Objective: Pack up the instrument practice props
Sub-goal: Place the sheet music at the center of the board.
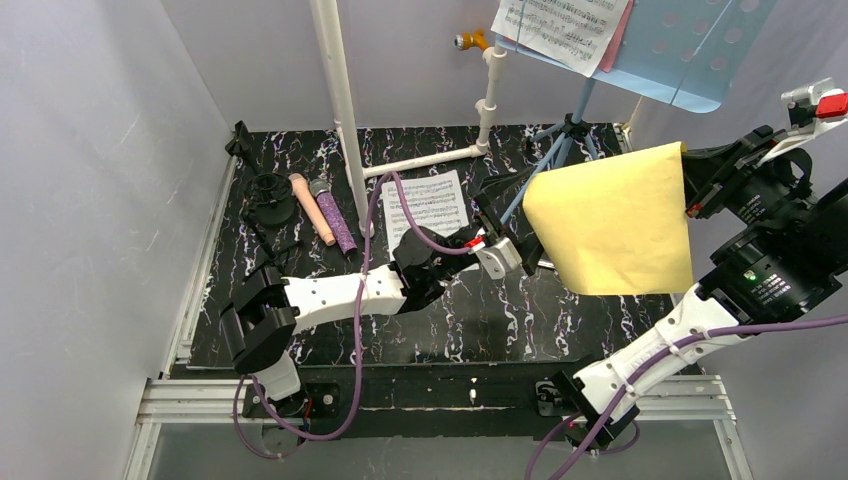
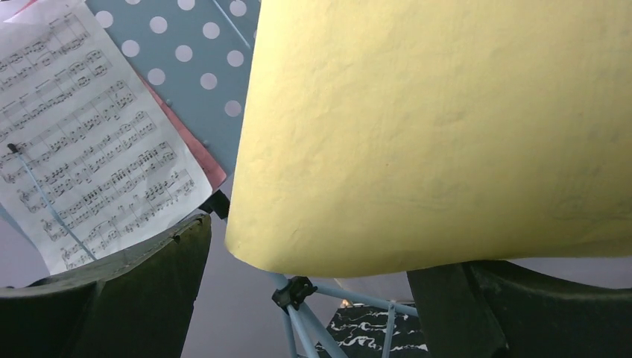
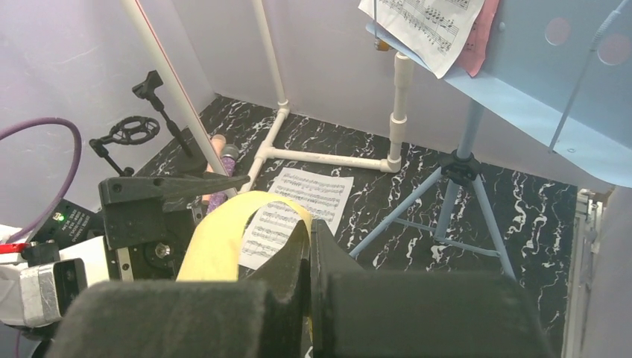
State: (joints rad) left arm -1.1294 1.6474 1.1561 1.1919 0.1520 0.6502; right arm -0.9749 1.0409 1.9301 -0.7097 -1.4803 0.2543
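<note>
My right gripper (image 1: pixel 692 203) is shut on the edge of a yellow paper sheet (image 1: pixel 612 220) and holds it up in the air; the wrist view shows the jaws pinching it (image 3: pixel 223 239). My left gripper (image 1: pixel 503 238) is open, and the sheet's lower edge (image 2: pixel 440 134) hangs just above its spread fingers (image 2: pixel 112 298). The light-blue perforated music rack (image 1: pixel 690 50) stands on tripod legs (image 1: pixel 560 150) and bears sheet-music pages (image 1: pixel 560 30). Another page (image 1: pixel 435 200) lies on the table. The peach microphone (image 1: pixel 312 208), purple glitter microphone (image 1: pixel 338 222) and black round-base holder (image 1: pixel 270 195) lie at the left.
White plastic pipes (image 1: pixel 340 90) rise from the table's back and run along it (image 1: pixel 430 160). The black marbled table (image 1: pixel 480 320) is walled in by white panels. A pink sheet (image 3: pixel 477 41) sits behind the music on the rack.
</note>
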